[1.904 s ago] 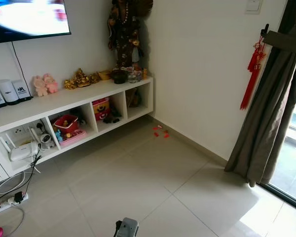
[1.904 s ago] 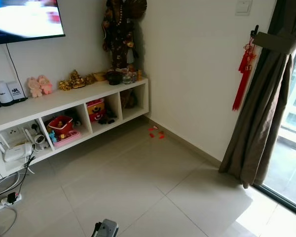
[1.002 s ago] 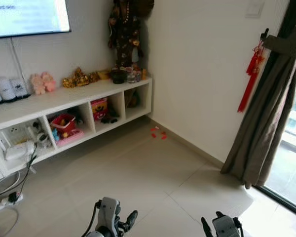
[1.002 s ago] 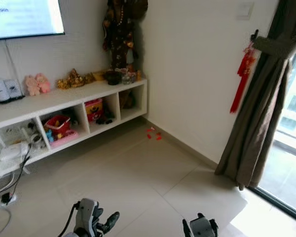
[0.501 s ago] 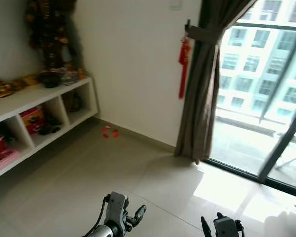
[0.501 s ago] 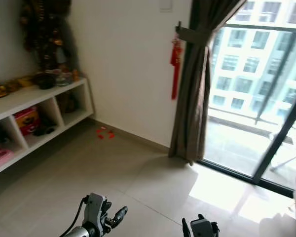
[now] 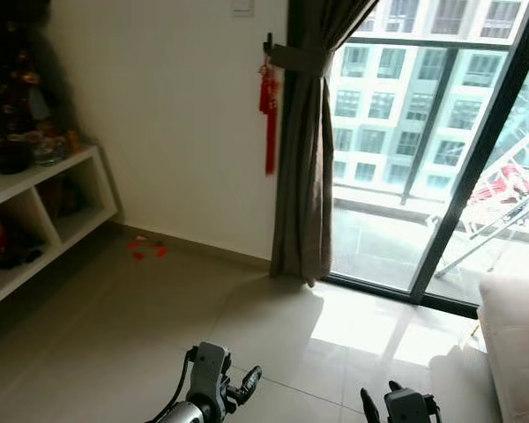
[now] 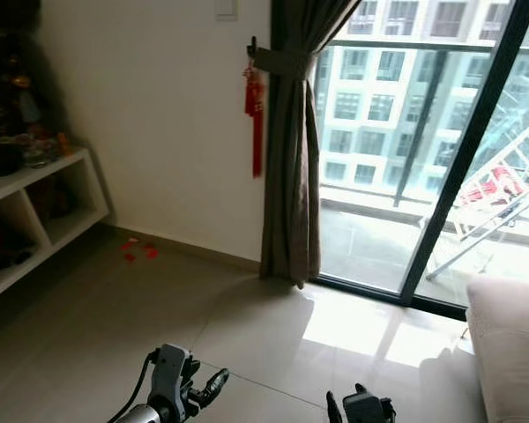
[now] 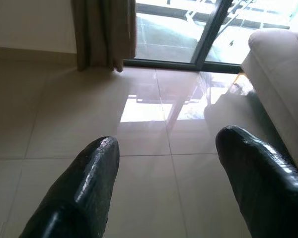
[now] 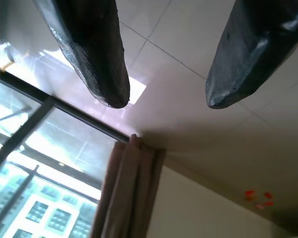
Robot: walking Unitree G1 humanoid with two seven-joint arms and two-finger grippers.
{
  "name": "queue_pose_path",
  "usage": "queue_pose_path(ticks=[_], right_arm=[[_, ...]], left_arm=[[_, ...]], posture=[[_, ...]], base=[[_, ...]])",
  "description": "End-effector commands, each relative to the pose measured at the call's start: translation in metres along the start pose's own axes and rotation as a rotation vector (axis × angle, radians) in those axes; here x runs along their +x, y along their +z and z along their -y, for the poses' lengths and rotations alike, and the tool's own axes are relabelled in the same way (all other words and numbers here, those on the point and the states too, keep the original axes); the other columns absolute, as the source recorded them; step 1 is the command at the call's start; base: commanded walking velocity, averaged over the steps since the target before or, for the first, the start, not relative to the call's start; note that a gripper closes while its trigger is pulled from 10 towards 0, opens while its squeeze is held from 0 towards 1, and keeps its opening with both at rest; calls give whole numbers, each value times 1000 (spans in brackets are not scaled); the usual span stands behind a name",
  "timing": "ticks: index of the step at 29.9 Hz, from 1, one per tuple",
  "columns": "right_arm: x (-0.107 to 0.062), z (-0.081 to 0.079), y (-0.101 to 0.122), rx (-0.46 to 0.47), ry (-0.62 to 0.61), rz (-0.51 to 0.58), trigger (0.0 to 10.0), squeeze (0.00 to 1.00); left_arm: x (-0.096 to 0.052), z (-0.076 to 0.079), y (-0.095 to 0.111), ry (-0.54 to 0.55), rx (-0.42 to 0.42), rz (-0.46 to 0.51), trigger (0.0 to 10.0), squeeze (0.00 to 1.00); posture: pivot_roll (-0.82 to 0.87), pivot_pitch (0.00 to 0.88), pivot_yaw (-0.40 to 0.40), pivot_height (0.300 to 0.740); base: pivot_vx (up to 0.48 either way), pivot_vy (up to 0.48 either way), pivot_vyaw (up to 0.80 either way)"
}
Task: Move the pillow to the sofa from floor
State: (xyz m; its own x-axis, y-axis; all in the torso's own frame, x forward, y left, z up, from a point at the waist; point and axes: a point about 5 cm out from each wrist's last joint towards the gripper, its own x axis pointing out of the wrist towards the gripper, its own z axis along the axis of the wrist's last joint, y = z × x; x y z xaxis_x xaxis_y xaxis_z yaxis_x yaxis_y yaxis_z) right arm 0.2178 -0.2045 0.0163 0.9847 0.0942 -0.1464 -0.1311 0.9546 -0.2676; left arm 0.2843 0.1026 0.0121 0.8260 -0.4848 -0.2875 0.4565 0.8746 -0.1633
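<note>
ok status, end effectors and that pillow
Left end effector open, empty, well above floor tiles. Right end effector open, empty. No pillow sighted; sofa edge at right.

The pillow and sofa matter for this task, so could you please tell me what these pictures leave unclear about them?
- Pillow: none can be made out on the floor in the head views or the wrist views.
- Sofa: cut off by the right and bottom edges of the head views, so its seat is hidden.
- Shelf: cut off by the left edge; its contents are too dark to tell.
- Right pincer: fingers apart, nothing between them. Left pincer likewise.
</note>
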Motion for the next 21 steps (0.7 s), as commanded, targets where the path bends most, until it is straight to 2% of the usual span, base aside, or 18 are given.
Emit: queue_pose_path(ticks=[1,5,7,12,14,17,18,21], right_arm=[[0,-3,1,4,17,-7,10000,0],[0,-3,2,10,20,-6,10000,0],[-2,-3,3,19,9,1,10000,0],[-3,-2,4,21,0,5,10000,0],[-9,4,6,21,-34,12,10000,0],[-12,6,6,19,-50,14,10000,0],[-16,9,8,11,-67,17,10000,0],[-15,10,9,11,-66,16,10000,0]], left_arm=[[-2,-1,-2,1,27,-5,10000,0],[0,2,2,-6,43,9,10000,0],[5,7,11,-20,81,52,10000,0],[6,9,14,-23,87,66,10000,0],[12,17,21,-50,86,91,10000,0],[14,22,23,-68,88,99,10000,0],[16,26,26,-95,91,101,10000,0],[16,25,23,-97,97,91,10000,0]], posture=[[127,0,56,740],[111,0,66,740],[72,0,92,740],[67,0,96,740],[3,0,142,740],[3,0,142,740],[-20,0,123,740],[2,0,84,740]], base=[[0,0,0],[0,0,0],[0,0,0],[0,0,0],[0,0,0],[0,0,0],[0,0,0],[0,0,0]])
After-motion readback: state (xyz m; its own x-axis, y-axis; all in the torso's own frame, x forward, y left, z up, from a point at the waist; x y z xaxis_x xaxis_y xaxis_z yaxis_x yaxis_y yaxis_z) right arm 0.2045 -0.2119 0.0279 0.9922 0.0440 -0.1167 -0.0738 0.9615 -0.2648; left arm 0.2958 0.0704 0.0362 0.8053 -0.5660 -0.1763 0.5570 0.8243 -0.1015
